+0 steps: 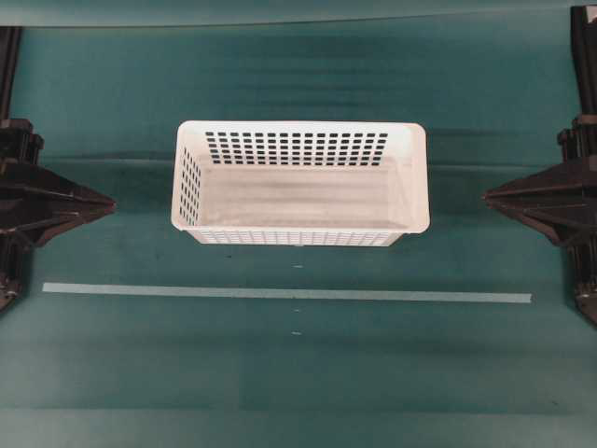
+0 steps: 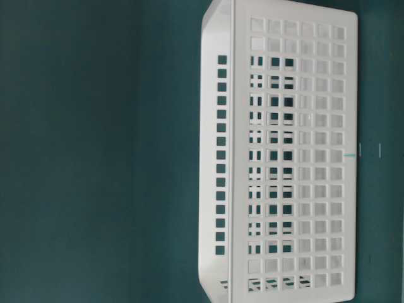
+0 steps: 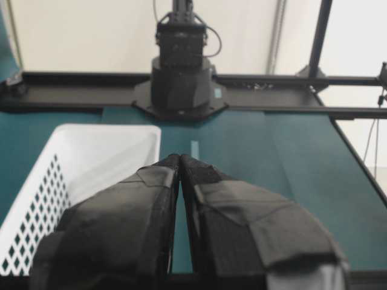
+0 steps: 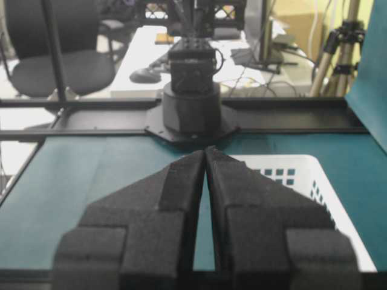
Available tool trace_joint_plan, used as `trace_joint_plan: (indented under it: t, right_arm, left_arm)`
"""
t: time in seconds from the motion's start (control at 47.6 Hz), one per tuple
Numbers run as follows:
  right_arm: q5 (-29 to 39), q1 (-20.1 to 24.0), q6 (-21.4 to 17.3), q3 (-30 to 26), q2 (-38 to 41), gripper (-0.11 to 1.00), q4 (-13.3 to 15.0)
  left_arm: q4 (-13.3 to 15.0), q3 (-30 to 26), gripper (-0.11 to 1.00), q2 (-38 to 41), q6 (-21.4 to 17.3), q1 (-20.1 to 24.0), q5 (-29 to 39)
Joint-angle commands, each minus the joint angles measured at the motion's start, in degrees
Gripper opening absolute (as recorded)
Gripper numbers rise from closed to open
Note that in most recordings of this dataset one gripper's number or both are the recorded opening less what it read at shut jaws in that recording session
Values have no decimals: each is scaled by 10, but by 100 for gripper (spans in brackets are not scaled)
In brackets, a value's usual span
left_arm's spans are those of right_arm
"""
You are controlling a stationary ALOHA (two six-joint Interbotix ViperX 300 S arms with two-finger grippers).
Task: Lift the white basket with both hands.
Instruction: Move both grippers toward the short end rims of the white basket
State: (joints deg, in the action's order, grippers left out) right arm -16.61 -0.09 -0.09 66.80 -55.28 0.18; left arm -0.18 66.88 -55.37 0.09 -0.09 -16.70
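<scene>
Broad teal counter (image 1: 112, 373), matte and cloth-like, faintly banded. At its middle, upright and open-topped, the white basket (image 1: 422, 177): rectangular moulded plastic, rounded rim, smooth solid floor, walls pierced by neat rows of small square slots. Nothing inside, nothing touching it. In front of the basket, a long pale tape strip (image 1: 280, 293) flat on the counter, parallel to the near wall. Well off the basket's left end, the left gripper (image 1: 110, 202): black, wedge-shaped, wrapped in wrinkled tape, jaws pressed together at the tips, holding nothing. Well off the basket's right end, the right gripper (image 1: 487, 197): same black wedge, padded with coarse foam, jaws likewise nearly together with only a thin slit between, gripping nothing. Both tips pointing inward toward the basket.
</scene>
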Motion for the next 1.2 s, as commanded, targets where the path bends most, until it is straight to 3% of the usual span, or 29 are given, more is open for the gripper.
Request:
trace_joint_plan:
  t: [0.0,0.147,0.273,0.336,0.441,0.693,0.756,0.882,0.987,1.176]
  right_arm:
    - [-5,-2,-6,-3,4,14,-9]
    - [0,-7,-34,-4,1,2,-53]
    - [23,-18,-83,-17,4,-1,-91]
    - [63,-34,-125,-35,9,-2,-128]
    - [159,-78,-180,-68,25,-2,-163]
    - [388,-161,-289,-164,89,-2,-165]
    - [419,-170,-321,-184,108,-2,-165]
    - [453,-178,-383,-216,151,-2,-165]
    - [461,-178,-421,-229,181,-2,-163]
    - [511,-196,-486,-255,222,-2,-156]
  left_arm:
    - [-7,-19,14,6,19,4,3]
    - [-7,-38,1,4,48,8,7]
    - [-6,-55,-4,7,82,7,40]
    - [-6,-68,-4,7,108,9,62]
    - [-6,-96,-5,13,171,18,93]
    - [-6,-149,-5,33,374,68,185]
    - [-7,-161,-5,46,439,82,215]
    - [-8,-174,-5,66,525,98,259]
    - [-9,-186,-5,85,569,108,298]
    - [-9,-221,-5,127,587,127,398]
